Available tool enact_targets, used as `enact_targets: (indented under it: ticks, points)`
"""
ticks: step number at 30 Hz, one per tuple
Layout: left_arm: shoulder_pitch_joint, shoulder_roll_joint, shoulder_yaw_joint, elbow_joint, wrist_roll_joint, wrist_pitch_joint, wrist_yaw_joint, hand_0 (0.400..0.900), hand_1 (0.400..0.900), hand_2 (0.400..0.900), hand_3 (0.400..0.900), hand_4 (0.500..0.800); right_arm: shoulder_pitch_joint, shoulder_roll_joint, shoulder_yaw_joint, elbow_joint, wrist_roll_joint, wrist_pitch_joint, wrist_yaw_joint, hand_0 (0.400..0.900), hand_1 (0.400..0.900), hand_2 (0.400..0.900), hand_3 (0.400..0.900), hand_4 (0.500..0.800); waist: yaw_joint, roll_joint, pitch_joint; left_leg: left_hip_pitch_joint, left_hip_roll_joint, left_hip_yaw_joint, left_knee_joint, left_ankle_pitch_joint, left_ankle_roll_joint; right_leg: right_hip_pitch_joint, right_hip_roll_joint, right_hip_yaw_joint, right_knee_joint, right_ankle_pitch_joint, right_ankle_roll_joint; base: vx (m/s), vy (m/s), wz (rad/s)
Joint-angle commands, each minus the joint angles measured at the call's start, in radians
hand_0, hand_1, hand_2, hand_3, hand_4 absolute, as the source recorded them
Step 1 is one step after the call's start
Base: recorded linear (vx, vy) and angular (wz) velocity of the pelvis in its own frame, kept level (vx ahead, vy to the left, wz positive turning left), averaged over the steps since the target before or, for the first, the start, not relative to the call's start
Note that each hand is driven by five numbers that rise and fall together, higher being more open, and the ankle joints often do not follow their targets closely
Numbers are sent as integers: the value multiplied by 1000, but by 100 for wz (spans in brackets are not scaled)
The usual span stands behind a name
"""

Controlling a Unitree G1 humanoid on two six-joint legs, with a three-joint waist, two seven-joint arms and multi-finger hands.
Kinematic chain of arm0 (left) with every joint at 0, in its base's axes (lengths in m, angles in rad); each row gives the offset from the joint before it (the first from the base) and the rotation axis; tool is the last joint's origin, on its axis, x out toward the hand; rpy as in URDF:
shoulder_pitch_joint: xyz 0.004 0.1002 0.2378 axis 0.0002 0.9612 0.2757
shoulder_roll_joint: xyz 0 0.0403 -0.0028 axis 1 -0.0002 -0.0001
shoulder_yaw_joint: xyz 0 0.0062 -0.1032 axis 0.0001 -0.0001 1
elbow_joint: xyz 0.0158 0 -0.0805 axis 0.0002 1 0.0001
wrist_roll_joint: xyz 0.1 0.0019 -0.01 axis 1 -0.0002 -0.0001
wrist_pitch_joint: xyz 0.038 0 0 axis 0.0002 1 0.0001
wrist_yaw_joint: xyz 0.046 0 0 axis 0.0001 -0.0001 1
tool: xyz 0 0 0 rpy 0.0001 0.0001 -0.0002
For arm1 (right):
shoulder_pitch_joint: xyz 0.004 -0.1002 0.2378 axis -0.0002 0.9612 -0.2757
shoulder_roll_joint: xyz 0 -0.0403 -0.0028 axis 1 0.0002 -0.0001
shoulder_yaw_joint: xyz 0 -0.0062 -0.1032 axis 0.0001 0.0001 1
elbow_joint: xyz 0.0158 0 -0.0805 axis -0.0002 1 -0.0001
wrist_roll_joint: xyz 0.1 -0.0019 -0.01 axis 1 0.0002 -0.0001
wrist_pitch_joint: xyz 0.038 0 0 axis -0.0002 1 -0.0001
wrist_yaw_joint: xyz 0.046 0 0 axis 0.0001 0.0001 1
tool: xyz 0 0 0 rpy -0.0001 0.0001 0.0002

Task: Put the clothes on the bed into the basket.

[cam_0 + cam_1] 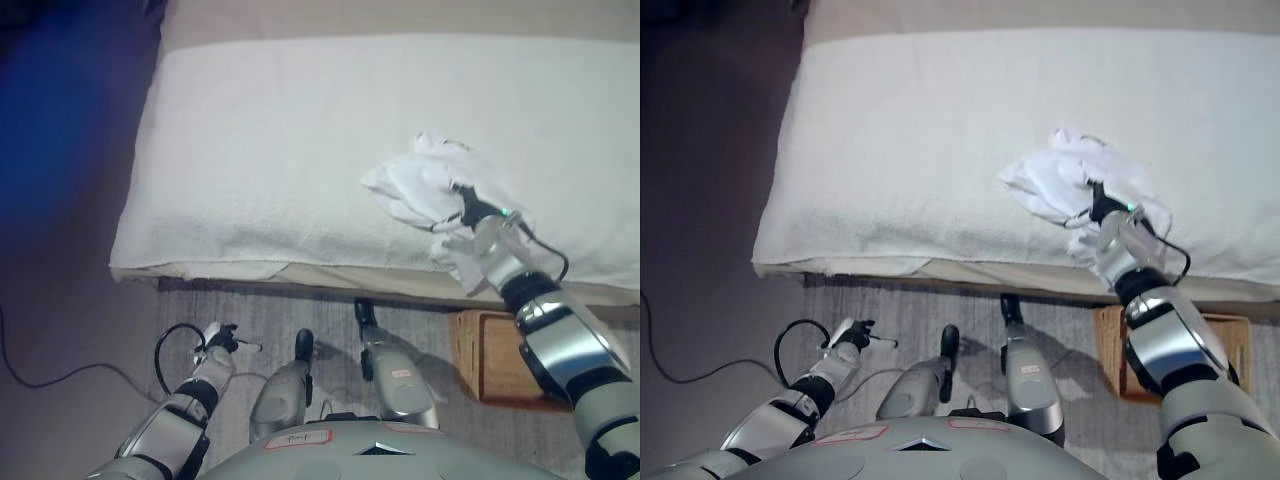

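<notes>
Low at near left, the left hand [220, 340] hangs idle, fingers spread open, holding nothing. On the bed [300, 140], the right hand [478, 213] is open at the crumpled white garment [420, 180]. Grasping step, I judge; next: lift it toward the basket [495, 350], near right.

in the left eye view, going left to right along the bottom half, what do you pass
left hand low over the floor → right hand on the white cloth at the bed edge → wooden basket on the floor
</notes>
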Motion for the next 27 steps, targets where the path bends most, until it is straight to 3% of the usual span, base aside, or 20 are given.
enact_targets:
  ticks: [1,10,19,20,21,27]
  points:
    - [-53,37,-27,17,-21,-10,75,900,900,900,900,800,-233,-69,18,93,-20,-8,-85,900,900,900,900,800,19,48,14,123,-30,-2,-79,39,23,-126,11,82,173,-43,11,74,-75,13]
    - [-78,31,-40,-4,-56,-33,87,900,900,900,900,800,-340,-59,70,198,-19,-10,-91,900,900,900,900,800,52,100,53,63,-24,9,-79,79,10,-208,18,76,211,-62,1,49,-47,2]
    - [-125,22,-44,13,-67,-26,97,900,900,900,900,800,-304,-5,98,227,-49,5,-59,900,900,900,900,800,48,99,60,48,-16,18,-79,74,4,-246,28,84,234,-67,-4,12,-7,-2]
    - [-139,20,-43,21,-71,-24,99,900,900,900,900,800,-297,1,98,231,-49,6,-57,435,435,435,435,521,46,98,60,49,-17,20,-79,70,5,-249,28,86,237,-67,-4,3,9,-9]
    - [-145,19,-38,27,-73,-24,101,900,900,900,900,800,-288,5,100,228,-50,5,-55,400,400,400,400,500,44,98,59,50,-18,21,-79,67,6,-253,28,87,241,-67,-4,8,18,-11]
    - [-182,9,-20,62,-81,-7,121,900,900,900,900,800,-254,28,102,160,-44,10,-57,400,400,400,400,500,21,89,54,67,-20,42,-79,33,13,-259,32,104,247,-64,0,14,24,-11]
